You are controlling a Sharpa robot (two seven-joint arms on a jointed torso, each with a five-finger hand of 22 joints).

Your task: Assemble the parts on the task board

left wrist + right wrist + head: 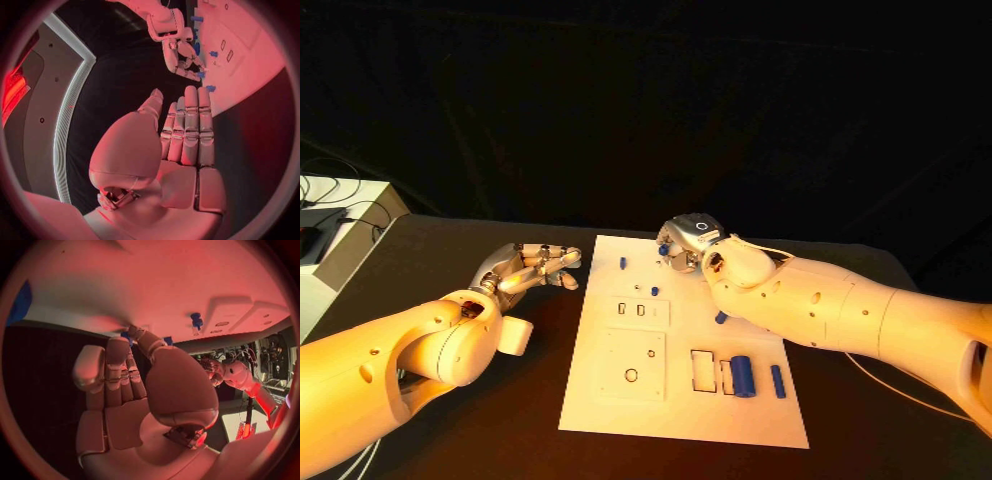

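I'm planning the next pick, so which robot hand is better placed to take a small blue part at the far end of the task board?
Probably the right robot hand: it is over the task board's far end, near a blue part. The left robot hand is beside the board, empty.

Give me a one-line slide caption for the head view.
Right robot hand reaches over the white board's far end; left robot hand waits beside it.

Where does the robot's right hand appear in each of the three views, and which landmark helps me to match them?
Head view: the right hand is at the task board's far edge.
Left wrist view: the right hand lies beyond the left hand, at the task board's edge.
Right wrist view: the right hand is in the middle, reaching toward the task board.
Shared landmark: the white task board.
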